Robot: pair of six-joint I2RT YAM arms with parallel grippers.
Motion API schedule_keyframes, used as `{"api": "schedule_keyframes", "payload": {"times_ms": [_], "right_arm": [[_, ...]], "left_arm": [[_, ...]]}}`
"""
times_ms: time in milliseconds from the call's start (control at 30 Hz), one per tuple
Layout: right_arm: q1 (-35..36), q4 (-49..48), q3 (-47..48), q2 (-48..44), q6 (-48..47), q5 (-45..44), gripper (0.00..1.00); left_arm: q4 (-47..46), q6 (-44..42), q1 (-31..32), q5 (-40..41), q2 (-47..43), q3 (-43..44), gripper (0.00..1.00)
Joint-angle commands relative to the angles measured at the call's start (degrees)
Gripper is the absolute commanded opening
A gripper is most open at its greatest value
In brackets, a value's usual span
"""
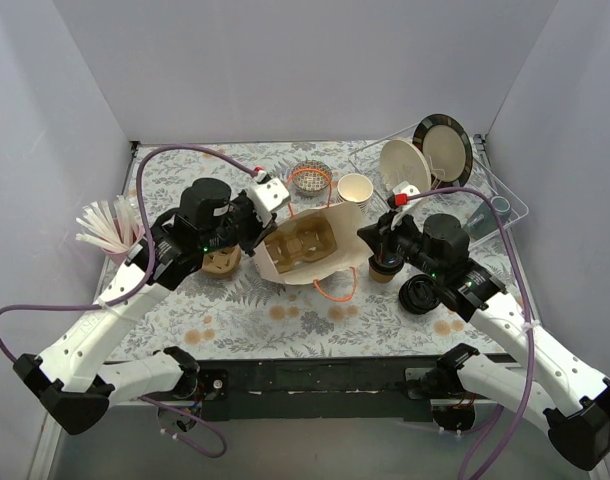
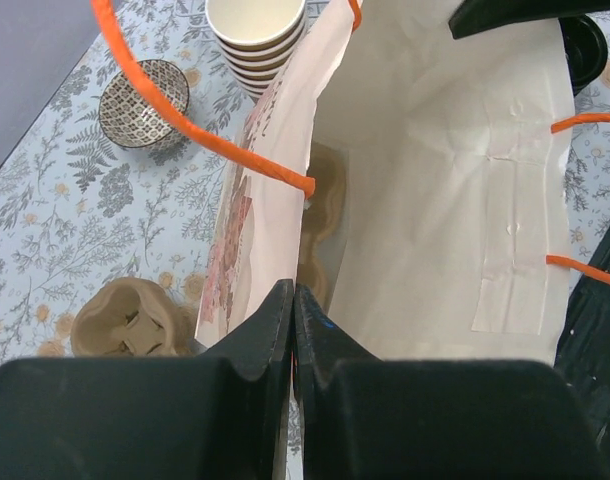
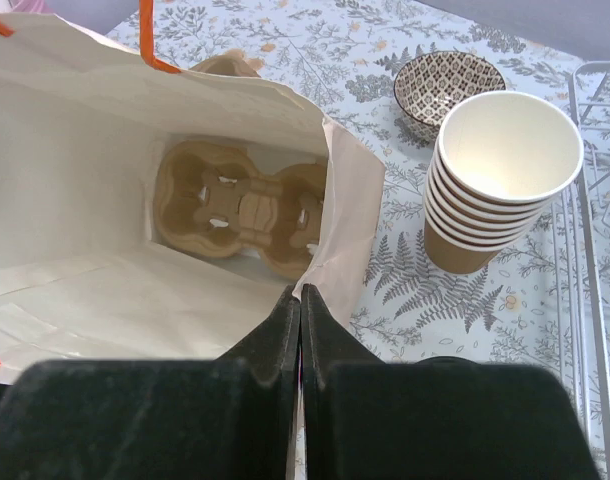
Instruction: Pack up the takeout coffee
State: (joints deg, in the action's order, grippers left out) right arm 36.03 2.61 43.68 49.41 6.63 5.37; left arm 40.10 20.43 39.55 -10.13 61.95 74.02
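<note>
The white paper bag (image 1: 330, 262) with orange handles stands upright mid-table, its mouth held wide. A brown cardboard cup carrier (image 3: 240, 210) sits at its bottom. My left gripper (image 2: 293, 300) is shut on the bag's left rim, and my right gripper (image 3: 301, 300) is shut on the right rim. In the top view the takeout coffee (image 1: 385, 269), a small brown cup, stands just outside the bag's right side. My right gripper (image 1: 373, 240) covers most of its top.
A loose black lid (image 1: 421, 295) lies right of the coffee. A stack of lidless cups (image 1: 355, 188) and a patterned bowl (image 1: 310, 178) stand behind the bag. A second carrier (image 1: 218, 263) and straws (image 1: 105, 228) are at left, a dish rack (image 1: 505, 205) with plates at back right.
</note>
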Motion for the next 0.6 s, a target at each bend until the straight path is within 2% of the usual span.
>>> {"api": "schedule_keyframes", "payload": {"times_ms": [0,333,433,500,567], "right_arm": [[-0.08,-7.27,-0.53,-1.59,-2.50,1.31,0.01],[-0.08,-5.08,0.00,-0.72,-2.51,1.76,0.01],[0.00,3.86,6.83,3.48,-0.66,0.08,0.01],[-0.08,12.63,15.24,6.13,-0.75,2.35,0.01],[0.00,13.47,15.56,6.76,-1.01,3.50,0.01]], "left_arm": [[-3.97,-0.91,0.35,-4.45,-3.59,-2.03,0.00],[-7.58,2.86,0.35,-6.39,-5.70,-6.87,0.00],[-6.79,3.30,0.35,-6.13,-4.74,-6.61,0.00],[-5.82,3.22,0.35,-6.30,-3.95,-4.25,0.00],[-5.29,3.39,0.35,-6.22,-3.60,-3.79,0.00]]}}
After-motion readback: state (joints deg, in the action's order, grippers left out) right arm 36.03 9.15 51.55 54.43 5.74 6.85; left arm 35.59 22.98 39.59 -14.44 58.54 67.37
